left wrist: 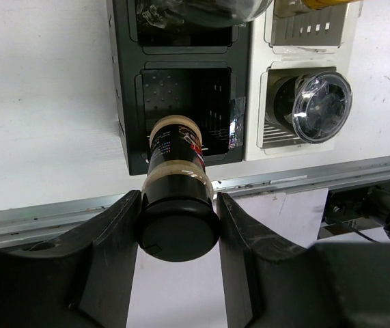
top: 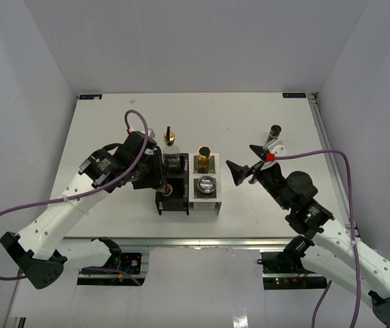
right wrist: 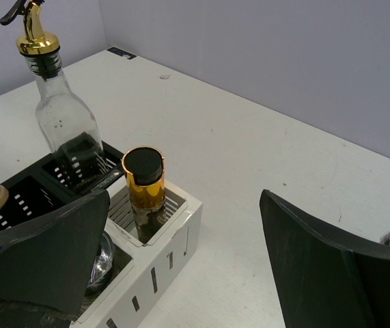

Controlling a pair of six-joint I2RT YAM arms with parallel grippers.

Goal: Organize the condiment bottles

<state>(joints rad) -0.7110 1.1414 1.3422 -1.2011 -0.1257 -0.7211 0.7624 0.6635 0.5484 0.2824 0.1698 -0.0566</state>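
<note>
Entry: jar (left wrist: 174, 154), clamped in left jaws, hung over rack's (left wrist: 128, 102) black cell by surface's near edge (cell empty). Right jaws stood apart. Placing step; next called for lowering straight, then release.

left jaws gripping; right jaws spread wide, empty

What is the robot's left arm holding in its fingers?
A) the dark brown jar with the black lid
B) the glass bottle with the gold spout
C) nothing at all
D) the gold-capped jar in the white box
A: in the left wrist view the left fingers press on both sides of the brown jar at its black-lidded end, close to the black rack.
</note>
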